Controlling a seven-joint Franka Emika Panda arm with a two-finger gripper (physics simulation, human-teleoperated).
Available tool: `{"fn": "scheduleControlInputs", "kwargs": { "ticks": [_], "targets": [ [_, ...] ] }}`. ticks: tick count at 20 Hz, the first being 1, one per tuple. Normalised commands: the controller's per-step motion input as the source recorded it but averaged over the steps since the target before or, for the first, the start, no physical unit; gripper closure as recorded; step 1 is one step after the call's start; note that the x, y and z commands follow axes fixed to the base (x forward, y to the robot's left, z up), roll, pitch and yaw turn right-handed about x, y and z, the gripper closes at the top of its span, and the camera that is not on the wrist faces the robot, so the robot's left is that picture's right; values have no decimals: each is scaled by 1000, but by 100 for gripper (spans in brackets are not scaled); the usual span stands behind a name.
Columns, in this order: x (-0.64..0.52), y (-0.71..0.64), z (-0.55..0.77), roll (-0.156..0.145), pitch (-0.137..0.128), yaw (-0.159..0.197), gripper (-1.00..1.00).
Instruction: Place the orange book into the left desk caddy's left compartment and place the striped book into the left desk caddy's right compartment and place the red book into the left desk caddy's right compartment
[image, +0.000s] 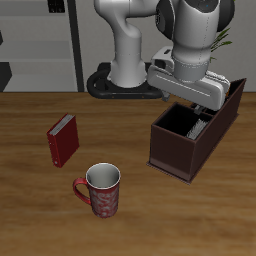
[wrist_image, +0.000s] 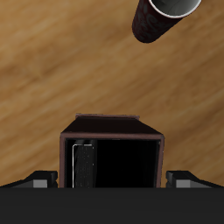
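Note:
The red book (image: 62, 140) stands upright on the table, well away from the arm. The left desk caddy (image: 176, 150) stands under my hand. Its low right compartment (wrist_image: 122, 162) holds the striped book (wrist_image: 83, 163), which stands on edge against one wall. The taller slanted left compartment (image: 234, 98) lies farther back, mostly hidden by the arm. The orange book is out of view. My gripper (wrist_image: 109, 181) hangs open just above the right compartment with nothing between its fingertips (wrist_image: 36, 181). In the exterior view the gripper (image: 197, 108) is mostly covered by the hand.
A dark red patterned mug (image: 101, 190) stands near the table's front edge, between the red book and the caddy; its rim also shows in the wrist view as the mug (wrist_image: 164, 17). The robot's base (image: 125, 80) stands behind.

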Motion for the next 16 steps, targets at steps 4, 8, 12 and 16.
{"fn": "scheduleControlInputs", "kwargs": {
  "ticks": [4,8,12,16],
  "targets": [
    [40,-650,139,-40,-8,85,-100],
    [88,-850,127,-64,-14,125,-100],
    [-38,-827,124,-16,-60,121,-100],
    [-180,-973,-69,5,-25,218,-100]
  ]
}}
